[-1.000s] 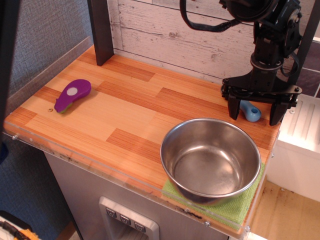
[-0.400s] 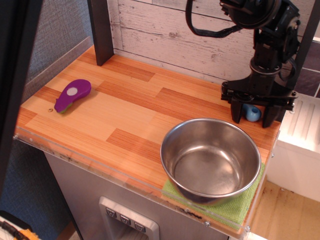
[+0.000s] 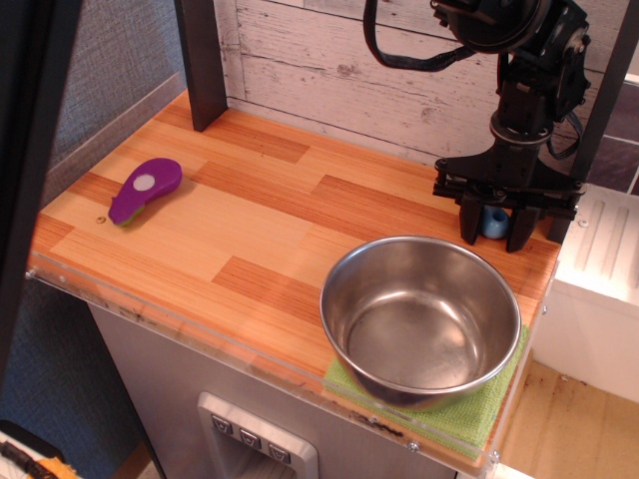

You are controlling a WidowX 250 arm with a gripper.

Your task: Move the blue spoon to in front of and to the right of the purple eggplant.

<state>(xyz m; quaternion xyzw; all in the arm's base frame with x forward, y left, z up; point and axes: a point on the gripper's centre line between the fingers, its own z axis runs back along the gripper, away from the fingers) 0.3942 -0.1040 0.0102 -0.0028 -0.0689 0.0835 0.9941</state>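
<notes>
Wooden counter (image 3: 250, 220) fills the view; steel bowl (image 3: 419, 317) sits front right on a green cloth (image 3: 477, 411). Behind it the gripper (image 3: 493, 232) (fingers narrowed) straddles the blue spoon (image 3: 493, 222); a firm hold is unclear. Purple eggplant (image 3: 146, 189) lies far left.

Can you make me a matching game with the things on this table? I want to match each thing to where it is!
Things:
1. purple eggplant
2. steel bowl
3. blue spoon
4. green cloth

Places:
A. between the fingers of the gripper
B. on the left side of the table, all alone
C. poking out from under the bowl, at the front right corner
D. sitting on the green cloth

Right pairs: 1-B, 2-D, 3-A, 4-C
</notes>
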